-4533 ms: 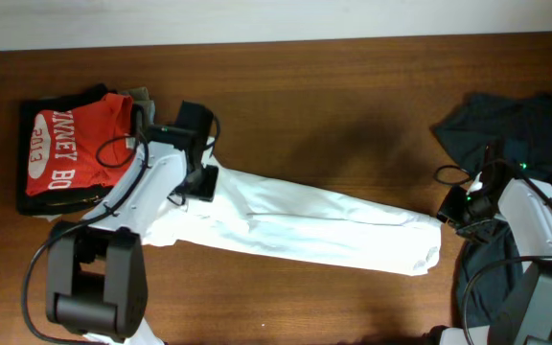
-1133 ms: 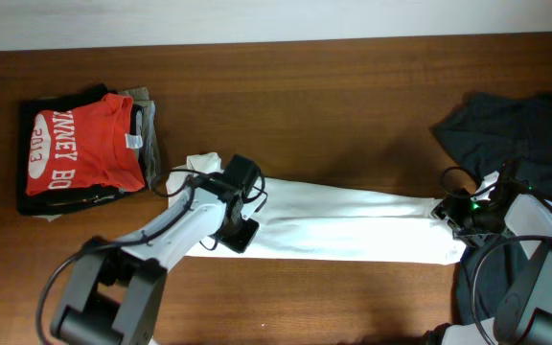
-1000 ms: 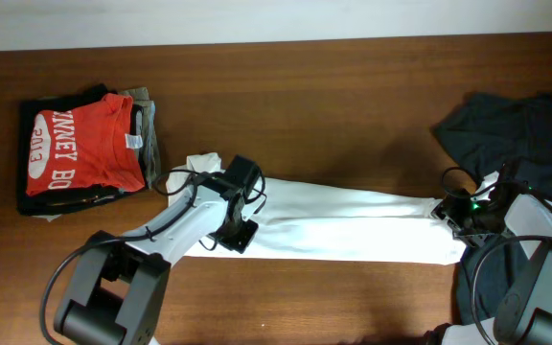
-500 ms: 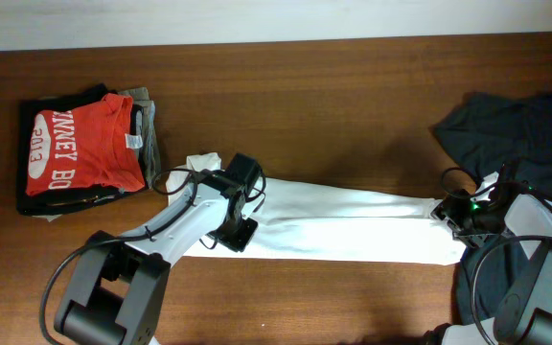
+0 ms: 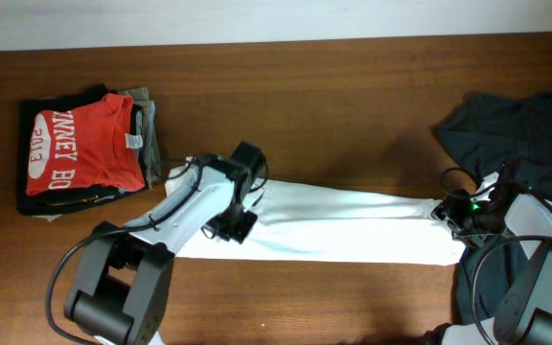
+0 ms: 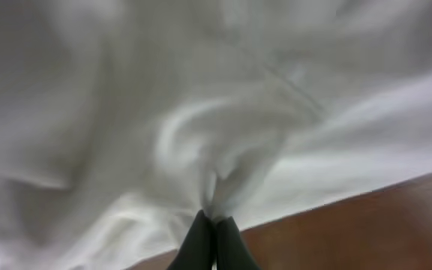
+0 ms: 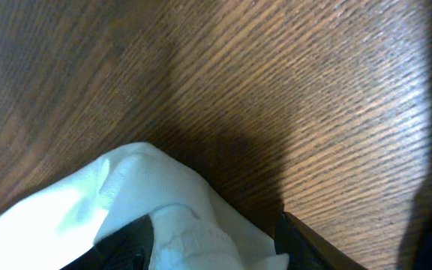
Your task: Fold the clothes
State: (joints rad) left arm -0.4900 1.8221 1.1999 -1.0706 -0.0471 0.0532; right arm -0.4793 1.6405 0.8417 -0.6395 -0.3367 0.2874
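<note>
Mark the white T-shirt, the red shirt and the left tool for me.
white T-shirt point(image 5: 353, 225), overhead, middle of the long strip.
red shirt point(image 5: 75, 144), overhead, lettered front.
left tool point(image 6: 214, 225), left wrist, shut fingertips pinching cloth.

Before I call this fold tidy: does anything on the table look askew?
Yes. The white T-shirt lies as one long band, its left end rumpled, with fabric bunched into a peak in the shut left claw.

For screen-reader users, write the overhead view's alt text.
A plain white cotton T-shirt lies folded into a long strip across a brown wooden table, the left gripper pinching it and the right gripper part open at its right end. A red lettered shirt sits at left, dark grey garments at right.
</note>
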